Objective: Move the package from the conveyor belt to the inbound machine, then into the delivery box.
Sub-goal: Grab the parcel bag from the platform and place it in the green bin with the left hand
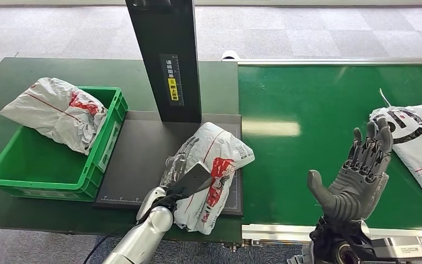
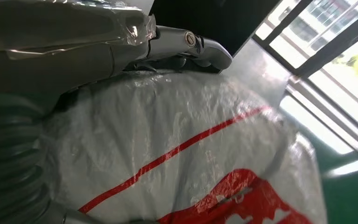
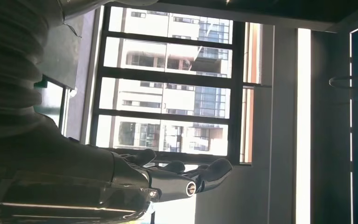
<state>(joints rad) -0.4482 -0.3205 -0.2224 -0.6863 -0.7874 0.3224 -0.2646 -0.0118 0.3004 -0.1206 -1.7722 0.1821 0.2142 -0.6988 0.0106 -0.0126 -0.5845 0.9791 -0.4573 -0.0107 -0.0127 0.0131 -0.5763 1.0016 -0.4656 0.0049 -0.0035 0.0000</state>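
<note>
A white plastic package with red print lies on the dark plate of the inbound machine, at its front right corner. My left hand rests open against the package's left side, not gripping it. In the left wrist view the package lies right against my left hand. My right hand is raised over the front of the green conveyor belt, its fingers spread and holding nothing. The right wrist view has my right hand against a window.
The green delivery box stands left of the plate with another white package lying across its far left rim. A third package lies on the belt at the right edge. The machine's black post rises behind the plate.
</note>
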